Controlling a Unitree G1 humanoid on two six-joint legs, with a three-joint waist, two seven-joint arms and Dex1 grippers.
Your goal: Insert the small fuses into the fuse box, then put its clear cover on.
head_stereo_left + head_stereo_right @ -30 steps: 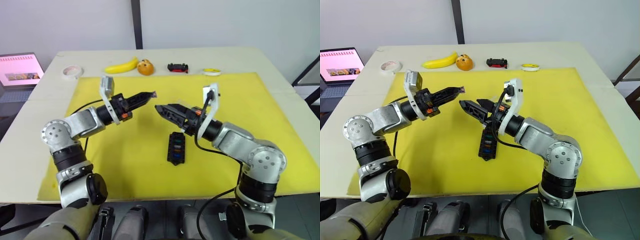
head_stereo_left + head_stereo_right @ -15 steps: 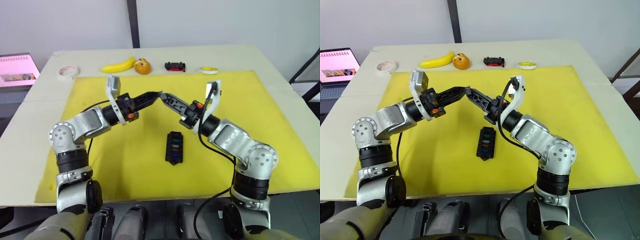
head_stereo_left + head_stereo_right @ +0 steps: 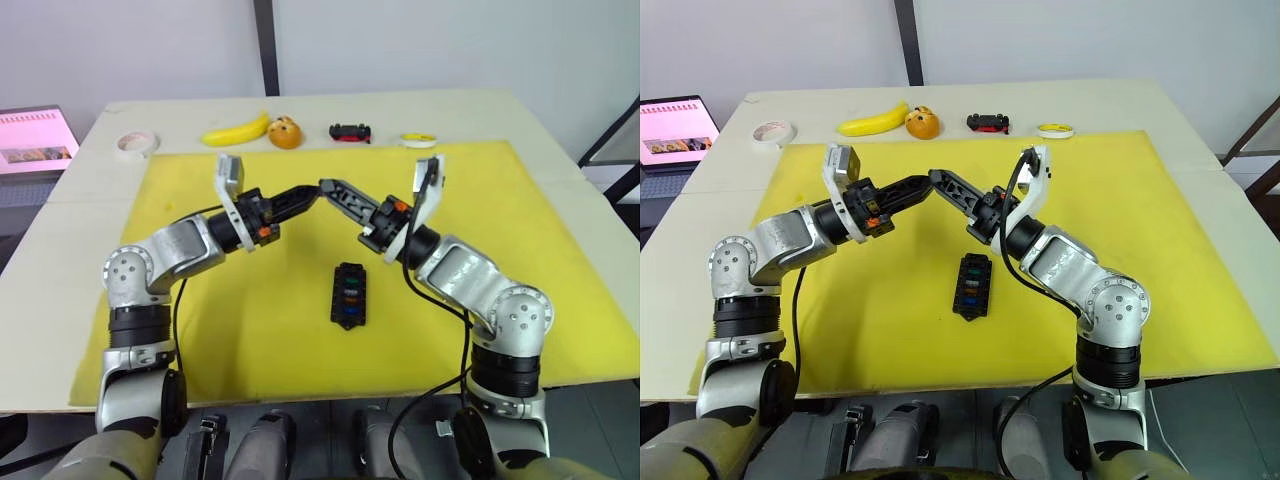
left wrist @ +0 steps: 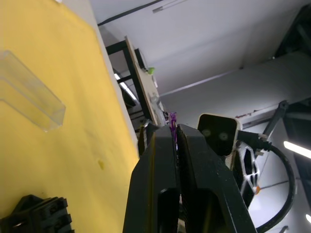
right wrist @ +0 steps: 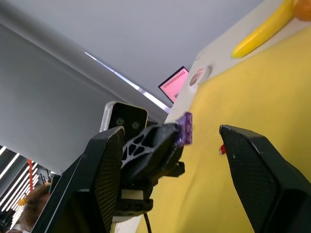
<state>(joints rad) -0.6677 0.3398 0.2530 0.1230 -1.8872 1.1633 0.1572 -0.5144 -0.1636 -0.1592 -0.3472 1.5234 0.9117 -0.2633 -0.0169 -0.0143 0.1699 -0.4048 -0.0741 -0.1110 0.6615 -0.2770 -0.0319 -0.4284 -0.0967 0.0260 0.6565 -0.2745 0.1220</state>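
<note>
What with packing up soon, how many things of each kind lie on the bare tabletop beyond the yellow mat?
Yellow banana: 1
Round orange fruit: 1
Black-and-red toy car: 1
Flat rolls, apparently tape: 2 (white roll, yellow roll)
Total: 5

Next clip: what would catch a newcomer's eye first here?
The two pincers meeting tip to tip above the yellow mat: the left pincer is shut on a purple fuse, and the right pincer is open around it. Below them the fuse box lies on the mat, coloured fuses already in its slots.
</note>
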